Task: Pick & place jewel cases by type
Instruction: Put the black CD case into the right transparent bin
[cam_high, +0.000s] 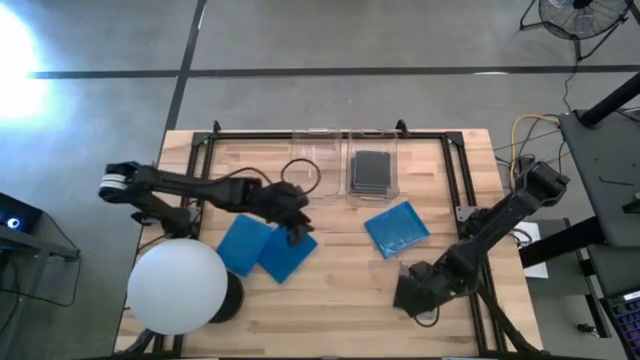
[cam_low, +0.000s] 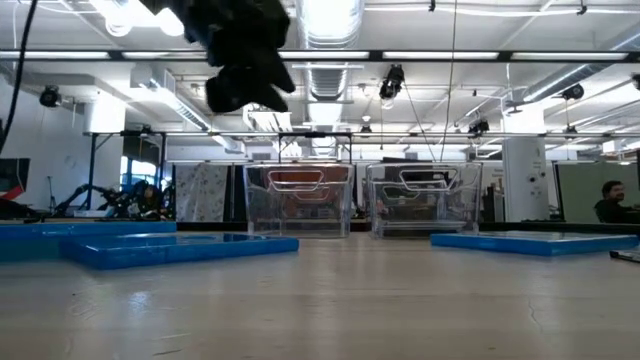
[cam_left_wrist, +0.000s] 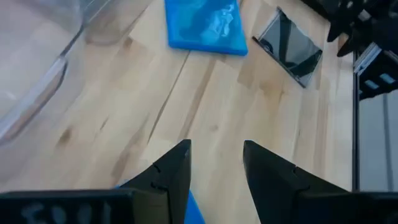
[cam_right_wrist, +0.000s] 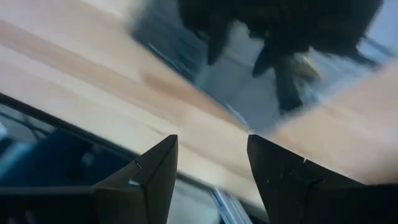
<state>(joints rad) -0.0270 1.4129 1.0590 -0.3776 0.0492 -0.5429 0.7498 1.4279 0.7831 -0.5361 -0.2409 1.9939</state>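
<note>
Two bright blue jewel cases (cam_high: 245, 245) (cam_high: 287, 256) lie flat on the table at the left, one overlapping the other. A third blue case (cam_high: 397, 228) lies flat right of centre. My left gripper (cam_high: 296, 228) hangs open above the overlapping pair, well clear of them in the low view (cam_low: 245, 60). A glossy dark case (cam_left_wrist: 289, 46) lies flat at the near right. My right gripper (cam_high: 415, 290) is open just above it; the case mirrors the gripper in the right wrist view (cam_right_wrist: 249, 81). More dark cases (cam_high: 371, 170) lie stacked in the right clear bin.
Two clear bins (cam_high: 315, 165) (cam_high: 372, 190) stand side by side at the far middle; the left one holds nothing I can see. A large white sphere (cam_high: 178, 288) sits at the near left corner. A black frame (cam_high: 455, 170) runs along the table's far and side edges.
</note>
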